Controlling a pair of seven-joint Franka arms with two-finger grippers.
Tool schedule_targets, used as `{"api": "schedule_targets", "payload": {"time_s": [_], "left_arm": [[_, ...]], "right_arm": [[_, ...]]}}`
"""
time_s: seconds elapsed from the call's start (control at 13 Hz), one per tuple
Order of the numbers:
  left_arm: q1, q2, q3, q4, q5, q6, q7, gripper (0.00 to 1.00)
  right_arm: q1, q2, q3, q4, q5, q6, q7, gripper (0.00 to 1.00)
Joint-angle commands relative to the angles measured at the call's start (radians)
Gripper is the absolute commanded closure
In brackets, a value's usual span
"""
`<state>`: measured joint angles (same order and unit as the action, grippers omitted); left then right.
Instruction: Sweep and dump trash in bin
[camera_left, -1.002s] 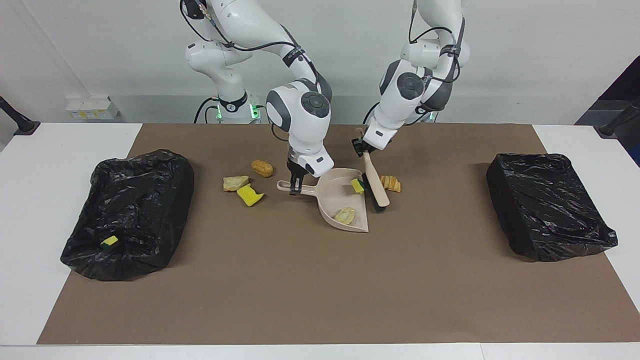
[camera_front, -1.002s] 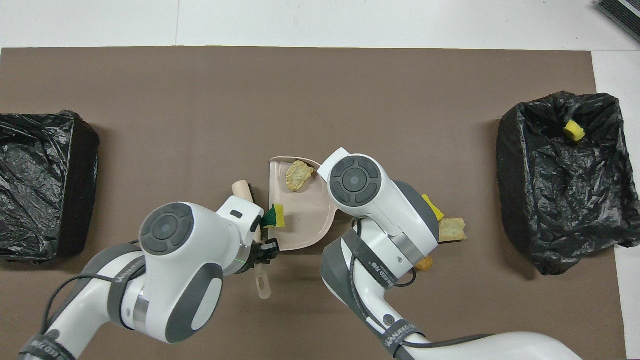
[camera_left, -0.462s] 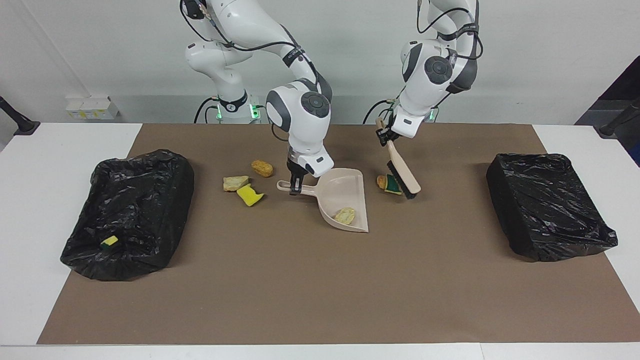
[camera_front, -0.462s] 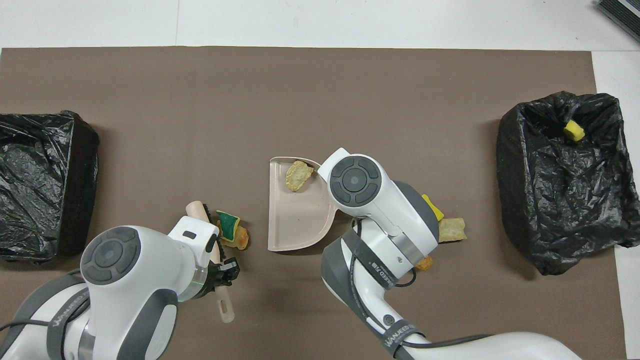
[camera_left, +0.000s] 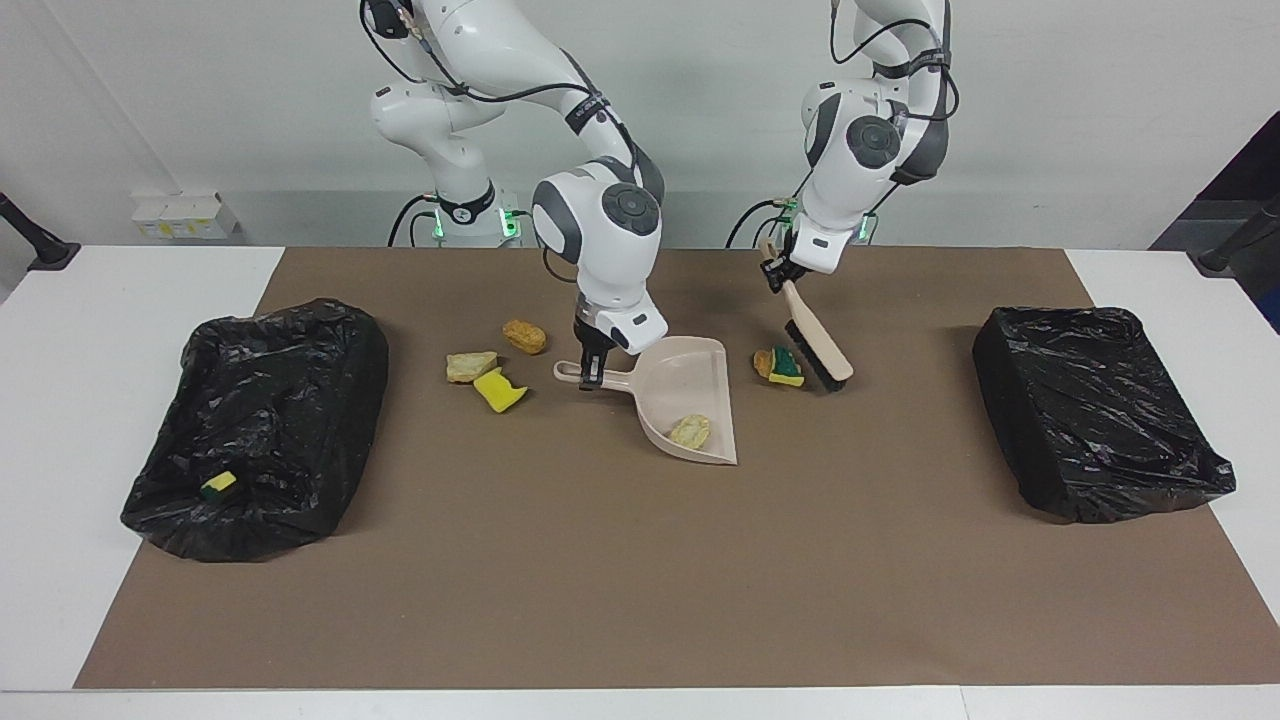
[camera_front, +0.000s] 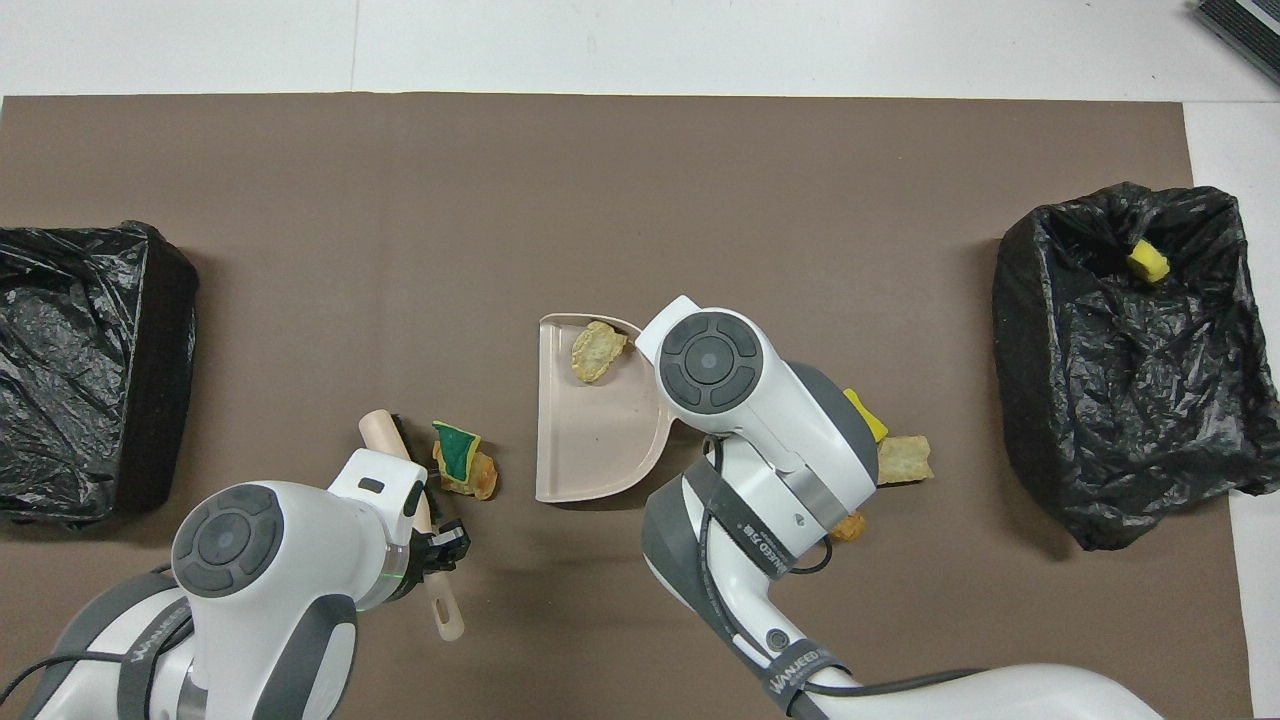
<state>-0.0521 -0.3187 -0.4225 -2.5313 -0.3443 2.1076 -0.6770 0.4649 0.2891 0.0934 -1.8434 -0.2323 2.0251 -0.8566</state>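
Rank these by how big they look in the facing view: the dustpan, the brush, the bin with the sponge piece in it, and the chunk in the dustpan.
Largest to smallest:
1. bin
2. dustpan
3. brush, held tilted by the left gripper, so it may look foreshortened
4. chunk

The right gripper holds the dustpan's handle.

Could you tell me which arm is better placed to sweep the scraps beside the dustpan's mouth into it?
Left: the left gripper holds the brush, its bristles beside those scraps.

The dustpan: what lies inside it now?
One tan bread-like scrap lies in the dustpan, near its open edge. The right arm hides one corner from above; facing view shows that corner bare.
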Motion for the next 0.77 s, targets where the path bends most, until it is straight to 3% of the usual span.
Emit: {"api": "schedule_targets", "payload": {"time_s": [0.0, 0.31, 0.69], "left_arm": [[-0.015, 0.041, -0.007, 0.005, 0.010, 0.075, -0.053, 1.00], [-0.054, 0.116, -0.071, 0.035, -0.001, 0.172, -0.056, 1.00], [-0.061, 0.233, -0.145, 0.204, -0.004, 0.189, 0.020, 1.00]], "right_arm": [[-0.012, -0.005, 0.005, -0.016, -0.015, 0.029, -0.015, 1.00], [-0.012, -0.005, 0.005, -0.016, -0.013, 0.040, -0.015, 1.00], [-0.012, -0.005, 0.005, -0.016, -0.013, 0.041, -0.015, 1.00]]}}
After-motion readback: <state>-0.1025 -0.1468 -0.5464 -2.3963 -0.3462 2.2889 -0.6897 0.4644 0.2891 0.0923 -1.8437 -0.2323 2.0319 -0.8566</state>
